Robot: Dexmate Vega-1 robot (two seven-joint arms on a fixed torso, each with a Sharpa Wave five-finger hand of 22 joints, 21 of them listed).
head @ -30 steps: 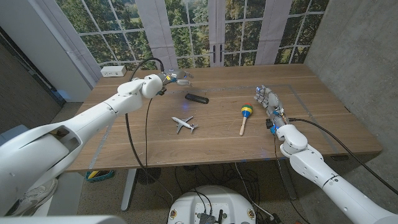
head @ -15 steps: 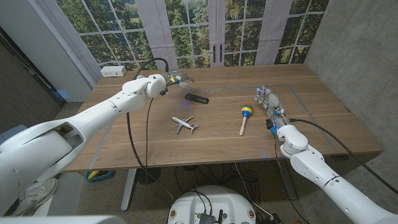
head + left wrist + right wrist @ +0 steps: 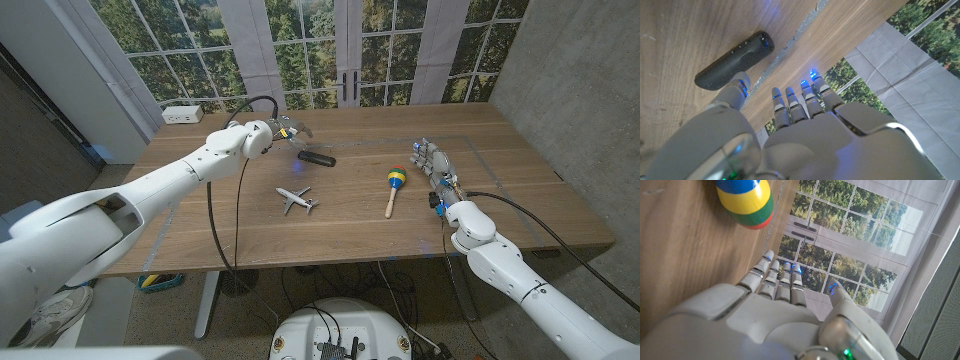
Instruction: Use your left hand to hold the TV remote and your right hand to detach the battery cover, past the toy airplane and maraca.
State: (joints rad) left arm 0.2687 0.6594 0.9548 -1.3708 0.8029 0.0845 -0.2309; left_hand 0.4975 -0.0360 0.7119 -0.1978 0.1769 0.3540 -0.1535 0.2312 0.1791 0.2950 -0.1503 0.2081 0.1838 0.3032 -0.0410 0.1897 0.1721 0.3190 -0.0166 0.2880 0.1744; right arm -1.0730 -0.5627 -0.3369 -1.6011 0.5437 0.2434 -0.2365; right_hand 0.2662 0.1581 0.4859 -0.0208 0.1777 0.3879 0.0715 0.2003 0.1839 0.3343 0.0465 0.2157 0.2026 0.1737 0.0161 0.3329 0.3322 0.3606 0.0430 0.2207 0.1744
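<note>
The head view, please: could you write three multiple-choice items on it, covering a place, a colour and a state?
1. What lies between the TV remote and the table's near edge?
A. toy airplane
B. a mug
C. a book

2. The maraca head's colours are:
A. black and white
B. blue, yellow, green and red
C. all pink

3. The left hand is:
A. lifting the remote
B. open beside the remote
C. holding the maraca

Answers: 1 A, the airplane sits nearer than the remote. 2 B, its bands show these colours. 3 B, its fingers are spread and hold nothing.
</note>
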